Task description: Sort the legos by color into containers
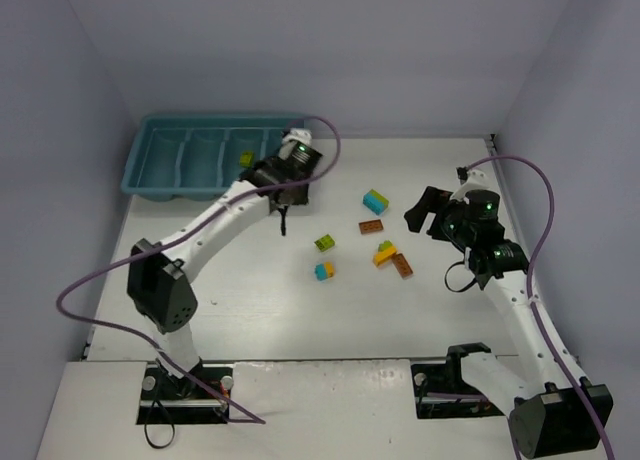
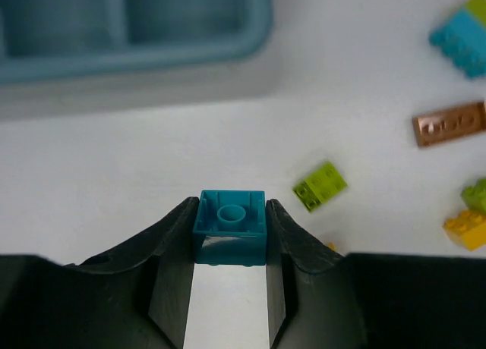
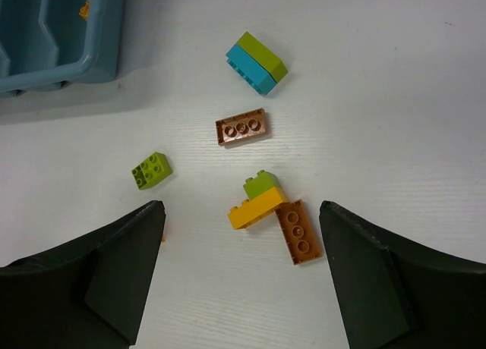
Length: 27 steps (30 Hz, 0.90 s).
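Note:
My left gripper (image 1: 283,198) is shut on a teal lego (image 2: 229,226), held above the table just right of the teal-blue tray (image 1: 150,170), whose rim shows in the left wrist view (image 2: 152,53). My right gripper (image 3: 241,212) is open and empty above a yellow and lime brick pair (image 3: 258,201) and a brown brick (image 3: 298,231). Loose on the table are a lime brick (image 1: 324,243), a teal and yellow pair (image 1: 324,270), a brown plate (image 1: 371,227) and a teal and lime pair (image 1: 375,201). A lime brick (image 1: 246,159) lies in an inner compartment of the tray.
The tray's corner shows at the right wrist view's top left (image 3: 99,61), with a small orange piece (image 3: 84,10) inside. Grey walls enclose the table on three sides. Purple cables loop from both arms.

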{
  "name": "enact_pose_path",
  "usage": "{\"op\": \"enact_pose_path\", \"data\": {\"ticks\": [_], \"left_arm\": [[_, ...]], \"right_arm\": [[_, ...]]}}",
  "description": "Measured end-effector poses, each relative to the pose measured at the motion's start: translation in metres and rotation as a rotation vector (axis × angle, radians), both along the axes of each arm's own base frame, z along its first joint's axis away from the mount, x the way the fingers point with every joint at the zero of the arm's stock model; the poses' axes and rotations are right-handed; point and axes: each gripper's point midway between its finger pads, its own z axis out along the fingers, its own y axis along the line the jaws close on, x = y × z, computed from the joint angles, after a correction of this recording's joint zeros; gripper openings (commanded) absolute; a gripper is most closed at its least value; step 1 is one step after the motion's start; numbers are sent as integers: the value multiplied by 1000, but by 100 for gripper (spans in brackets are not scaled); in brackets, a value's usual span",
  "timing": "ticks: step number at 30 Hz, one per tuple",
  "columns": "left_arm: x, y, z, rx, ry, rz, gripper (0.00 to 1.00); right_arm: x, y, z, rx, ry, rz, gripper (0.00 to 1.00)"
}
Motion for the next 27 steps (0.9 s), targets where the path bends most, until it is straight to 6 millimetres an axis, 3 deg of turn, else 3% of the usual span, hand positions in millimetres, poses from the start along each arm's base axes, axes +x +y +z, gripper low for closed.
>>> {"op": "enact_pose_path", "data": {"ticks": [3,5,8,11,17,24,27], "left_arm": [[38,51,44,-13,-129,66,0],[68,94,59,22,-188,136,0],[108,144,61,83,-234,217,0],[145,182,50,137,-252,266,0],[205,218,21,173,-281,305,0],[246,248,6,147,-335,323,0],[258,260,3,138,-355,333,9]], "right_arm": [[2,0,-4,-8,15,3,79],[3,1,-7,-10,24,7,79],[4,1,-8,-13,28,11,80],[5,1,-9,-17,32,14,80],[7,2,-13,-17,47,17,80],[6,3,-14,-7,52,17,80],[6,4,-15,-1,57,17,80]]}}
